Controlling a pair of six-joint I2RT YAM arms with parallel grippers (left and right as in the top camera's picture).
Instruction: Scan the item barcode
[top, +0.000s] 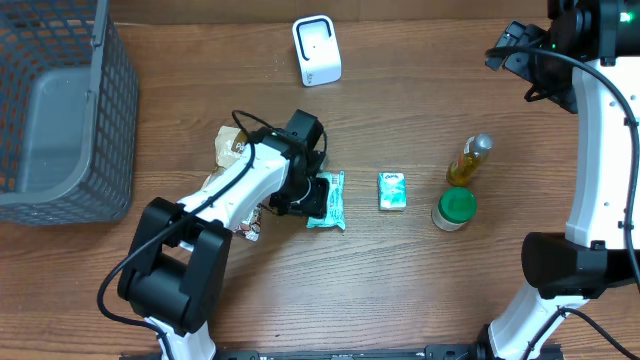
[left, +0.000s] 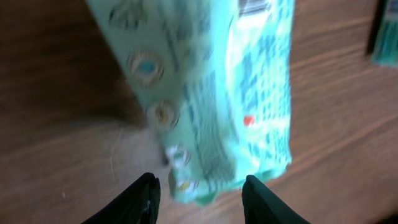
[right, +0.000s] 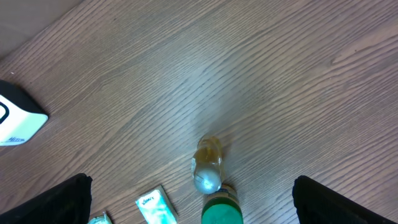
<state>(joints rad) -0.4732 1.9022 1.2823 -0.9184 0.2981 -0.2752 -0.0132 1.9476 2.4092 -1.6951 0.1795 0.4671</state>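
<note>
While the teal packet (top: 332, 200) lies on the worktop (top: 420, 290) at mid-frame in the overhead view, the left gripper (left: 199, 179) sits at its left end, its jaws partly parted at the packet's edge, which reaches out past the right finger. At upper right, the right gripper (right: 191, 179) hangs spread wide, holding nothing.

Brown wood-grain tabletop (top: 450, 290) fills the overhead frame edge to edge, grain running left to right. Light even, shadows soft and short. Right wrist view: same wood, grain running diagonally, paler sheen at centre.
</note>
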